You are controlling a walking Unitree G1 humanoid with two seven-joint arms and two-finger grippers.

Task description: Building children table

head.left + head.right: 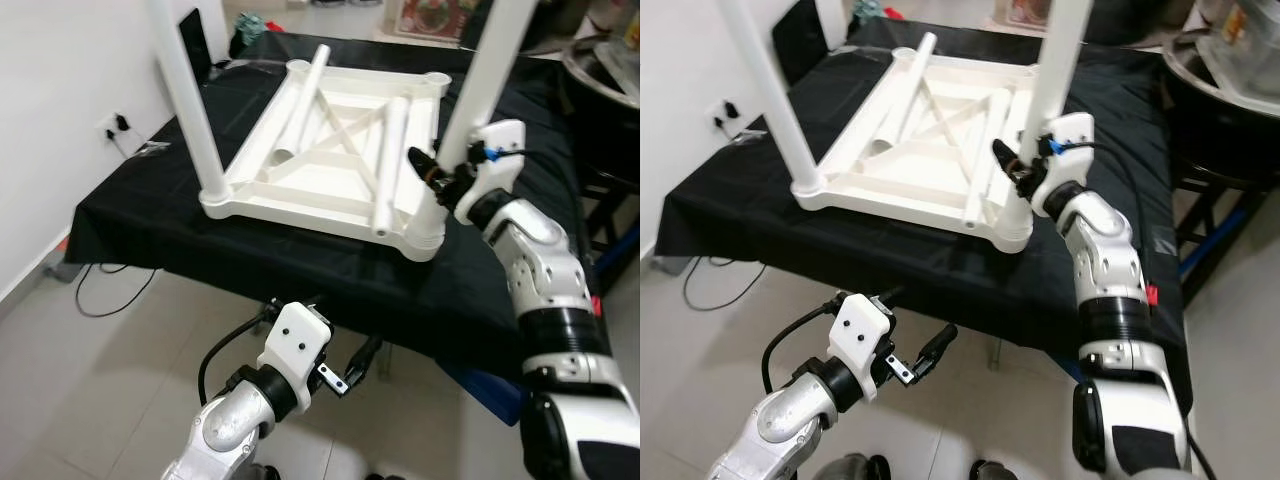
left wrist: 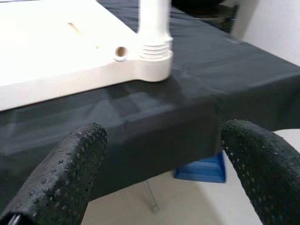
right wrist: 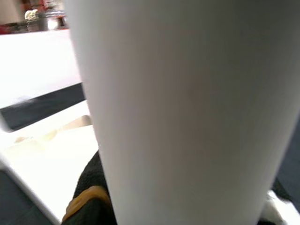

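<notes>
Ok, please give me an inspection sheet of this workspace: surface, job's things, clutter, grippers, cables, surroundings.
Surface: black cloth covers the table.
Job's things: white tabletop lies upside down; two legs stand in its near corners, two loose legs lie on it.
Clutter: green cloth bundle with something red, and a black panel, at the far left corner.
Grippers: right gripper at the near right leg; left gripper open, low before the table edge.
Cables: cable on the floor; plug in wall socket.
Surroundings: tiled floor, white wall.

One tabletop point(image 1: 330, 150); two standing legs point(image 1: 190, 100); two loose legs point(image 1: 390, 165).
</notes>
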